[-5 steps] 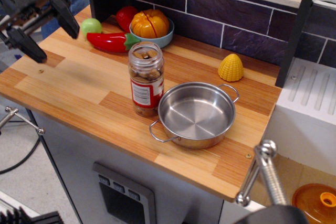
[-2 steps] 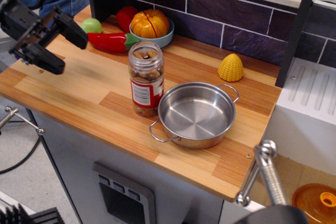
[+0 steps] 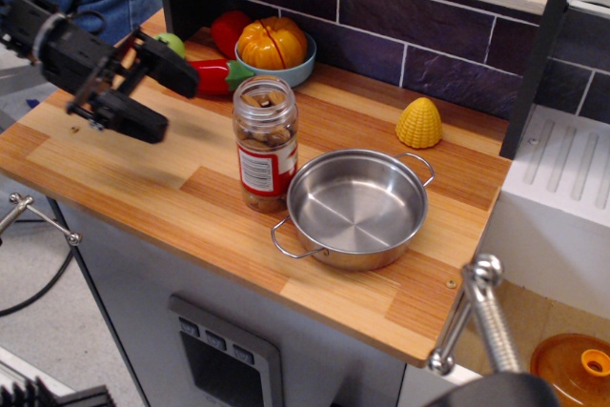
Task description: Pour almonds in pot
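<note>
A clear plastic jar of almonds (image 3: 265,143) with a red and white label stands upright and open-topped on the wooden counter. The shiny steel pot (image 3: 356,209) with two wire loop handles sits just right of it, empty, its left handle near the jar's base. My gripper (image 3: 164,99) is open, its two black fingers spread, above the counter to the left of the jar and apart from it.
At the back, a light blue bowl (image 3: 297,72) holds an orange toy pumpkin, with a red toy tomato, a red pepper (image 3: 205,76) and a green ball beside it. Yellow toy corn (image 3: 419,123) stands back right. The counter's front edge (image 3: 238,269) drops off.
My gripper has moved right across the counter toward the jar, staying open. The jar and pot have not moved.
</note>
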Controlling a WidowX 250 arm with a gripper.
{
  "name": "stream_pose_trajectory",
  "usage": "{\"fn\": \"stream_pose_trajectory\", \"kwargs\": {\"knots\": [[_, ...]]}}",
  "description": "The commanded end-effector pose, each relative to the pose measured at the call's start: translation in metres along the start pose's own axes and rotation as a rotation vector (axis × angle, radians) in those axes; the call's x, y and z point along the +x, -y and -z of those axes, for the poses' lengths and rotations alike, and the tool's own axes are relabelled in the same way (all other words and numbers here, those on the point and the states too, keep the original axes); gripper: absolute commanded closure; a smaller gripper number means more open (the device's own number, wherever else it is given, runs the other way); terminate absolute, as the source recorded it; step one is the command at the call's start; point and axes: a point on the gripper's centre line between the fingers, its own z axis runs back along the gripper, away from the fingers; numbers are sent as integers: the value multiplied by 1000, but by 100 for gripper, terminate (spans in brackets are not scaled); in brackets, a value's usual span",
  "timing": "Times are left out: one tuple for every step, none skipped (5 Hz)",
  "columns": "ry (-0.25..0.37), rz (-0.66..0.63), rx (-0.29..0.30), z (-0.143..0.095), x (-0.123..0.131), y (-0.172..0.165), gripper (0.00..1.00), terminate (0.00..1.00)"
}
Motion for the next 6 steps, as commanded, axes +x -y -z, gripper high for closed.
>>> {"fn": "stream_pose_trajectory", "kwargs": {"knots": [[21, 36, 20, 25, -24, -2, 0, 0], [25, 58, 52, 41, -26, -7, 0, 0], [9, 69, 48, 52, -32, 0, 0, 0], [-5, 78, 54, 69, -42, 8, 0, 0], [9, 87, 79, 78, -49, 12, 0, 0], [30, 53, 146, 88, -50, 3, 0, 0]]}}
